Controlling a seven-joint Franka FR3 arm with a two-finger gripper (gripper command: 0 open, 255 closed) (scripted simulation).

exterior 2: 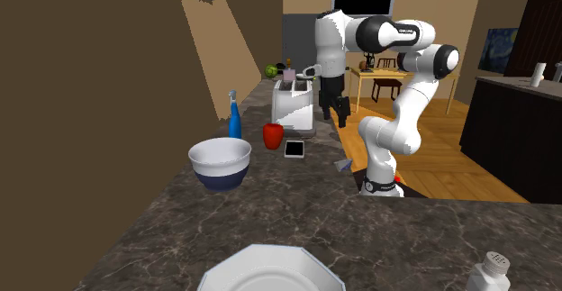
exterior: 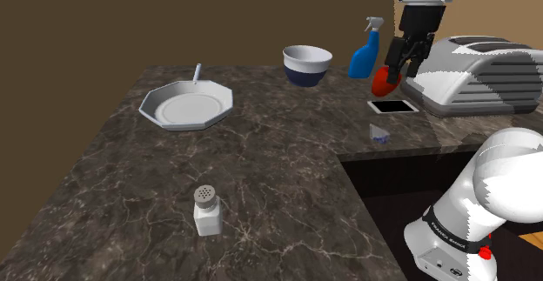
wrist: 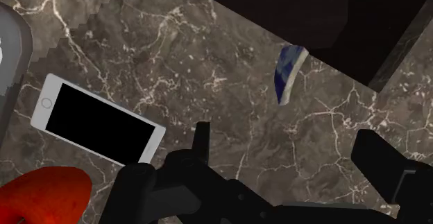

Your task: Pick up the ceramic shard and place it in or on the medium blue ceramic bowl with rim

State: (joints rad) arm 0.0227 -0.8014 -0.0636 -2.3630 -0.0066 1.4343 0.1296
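The shard is a small curved white-and-blue piece lying on the dark marble counter, close to the counter's edge. In the wrist view the shard lies ahead of my gripper, whose black fingers stand wide apart with nothing between them. My gripper hangs open above the counter, over the phone and in front of the toaster, higher than the shard. The bowl, dark blue outside and white inside, stands upright further along the counter, also seen as the bowl.
A white phone and a red object lie under the gripper. A blue spray bottle and a grey toaster stand behind. A white plate and a shaker sit further off. Beyond the counter's edge is a dark drop.
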